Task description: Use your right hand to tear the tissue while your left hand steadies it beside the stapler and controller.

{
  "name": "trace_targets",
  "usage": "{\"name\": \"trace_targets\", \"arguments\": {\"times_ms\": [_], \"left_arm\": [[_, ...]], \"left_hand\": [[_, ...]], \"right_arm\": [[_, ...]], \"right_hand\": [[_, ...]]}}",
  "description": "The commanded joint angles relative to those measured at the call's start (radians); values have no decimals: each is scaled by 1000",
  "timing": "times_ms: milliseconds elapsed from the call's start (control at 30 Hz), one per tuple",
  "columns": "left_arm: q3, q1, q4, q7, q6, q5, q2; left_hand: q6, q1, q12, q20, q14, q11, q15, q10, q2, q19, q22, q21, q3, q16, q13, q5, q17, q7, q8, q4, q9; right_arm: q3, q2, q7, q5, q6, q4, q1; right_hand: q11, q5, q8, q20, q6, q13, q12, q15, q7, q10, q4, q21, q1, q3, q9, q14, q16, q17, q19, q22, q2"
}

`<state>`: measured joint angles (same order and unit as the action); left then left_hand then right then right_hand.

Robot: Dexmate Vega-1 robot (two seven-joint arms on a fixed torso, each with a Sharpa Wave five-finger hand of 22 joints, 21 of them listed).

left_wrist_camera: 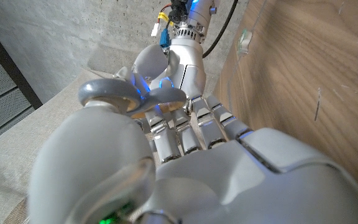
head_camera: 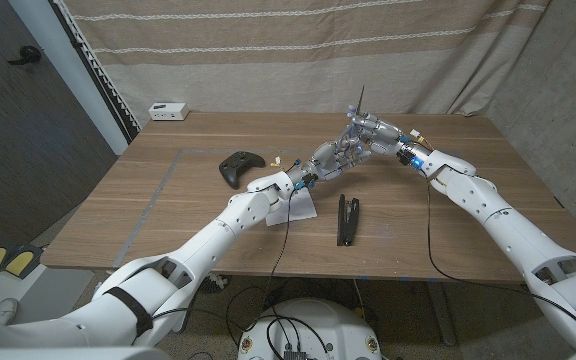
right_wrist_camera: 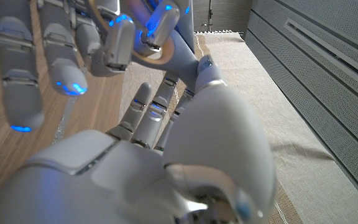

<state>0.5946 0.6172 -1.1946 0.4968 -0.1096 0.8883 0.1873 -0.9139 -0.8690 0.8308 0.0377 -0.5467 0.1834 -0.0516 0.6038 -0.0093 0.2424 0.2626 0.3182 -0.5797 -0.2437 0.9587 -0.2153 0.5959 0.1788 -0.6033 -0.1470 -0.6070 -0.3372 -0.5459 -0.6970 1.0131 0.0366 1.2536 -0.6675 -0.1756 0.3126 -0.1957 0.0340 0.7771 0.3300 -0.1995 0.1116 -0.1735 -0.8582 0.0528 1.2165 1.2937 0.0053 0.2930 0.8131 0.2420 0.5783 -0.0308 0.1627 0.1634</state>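
On the left of the desk [head_camera: 168,215] lies the black controller [head_camera: 239,166], with the white tissue [head_camera: 298,207] flat on the wood just right of it, partly under the left forearm. The black stapler [head_camera: 348,218] lies beside the tissue, further right.

Both hands are raised above the desk behind these things, well clear of the tissue. The left hand [head_camera: 336,155] reaches up and right until it meets the right hand [head_camera: 373,130]; their fingers [left_wrist_camera: 185,127] are interlaced or touching, and both wrist views show grey scissors handles between them. Whether either hand truly grips them cannot be told.

The tearing step looks not yet begun. To do it well, the hands should first separate cleanly. The left hand should then come down to press the tissue near the controller side, pinning it without dragging it. The right hand should pinch the free edge toward the stapler and pull away steadily, keeping clear of the stapler.
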Motion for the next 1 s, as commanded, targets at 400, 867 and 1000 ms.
{"name": "trace_targets", "arguments": {"times_ms": [400, 867, 1000], "left_arm": [[-5, 31, -78, -43, -16, 10, 31], [-33, 91, -186, -138, -18, 38, 69], [-40, 106, -214, -159, -8, 39, 83]], "left_hand": [[-27, -24, 3, 17, -5, 31, -171, 32, 26, 1, 2, 11, -61, 15, -1, -3, 9, 0, -12, 28, -17], [3, 6, -12, 18, 0, 32, -170, 14, 8, -1, 1, 17, -61, 28, -12, 0, 15, 12, -26, 29, -36], [22, 7, -21, 25, 7, 32, -174, 2, 7, 0, 2, 20, -64, 33, -19, 2, 17, 25, -36, 24, -55]], "right_arm": [[6, -1, -32, -12, -33, -35, 10], [14, 9, -13, -10, -31, -72, 13], [18, 12, -8, -7, -27, -78, 13]], "right_hand": [[41, 57, 14, -27, -275, -18, 9, 94, 28, 330, -62, -182, -262, -85, -31, -380, -54, -10, 41, 6, -43], [51, 87, 12, -60, -363, -25, 0, 83, 46, 425, -65, -236, -311, -101, -42, -460, -51, -33, 63, 7, -44], [54, 91, 14, -61, -384, -26, -1, 77, 44, 437, -64, -243, -315, -102, -44, -468, -50, -36, 63, 8, -42]]}}
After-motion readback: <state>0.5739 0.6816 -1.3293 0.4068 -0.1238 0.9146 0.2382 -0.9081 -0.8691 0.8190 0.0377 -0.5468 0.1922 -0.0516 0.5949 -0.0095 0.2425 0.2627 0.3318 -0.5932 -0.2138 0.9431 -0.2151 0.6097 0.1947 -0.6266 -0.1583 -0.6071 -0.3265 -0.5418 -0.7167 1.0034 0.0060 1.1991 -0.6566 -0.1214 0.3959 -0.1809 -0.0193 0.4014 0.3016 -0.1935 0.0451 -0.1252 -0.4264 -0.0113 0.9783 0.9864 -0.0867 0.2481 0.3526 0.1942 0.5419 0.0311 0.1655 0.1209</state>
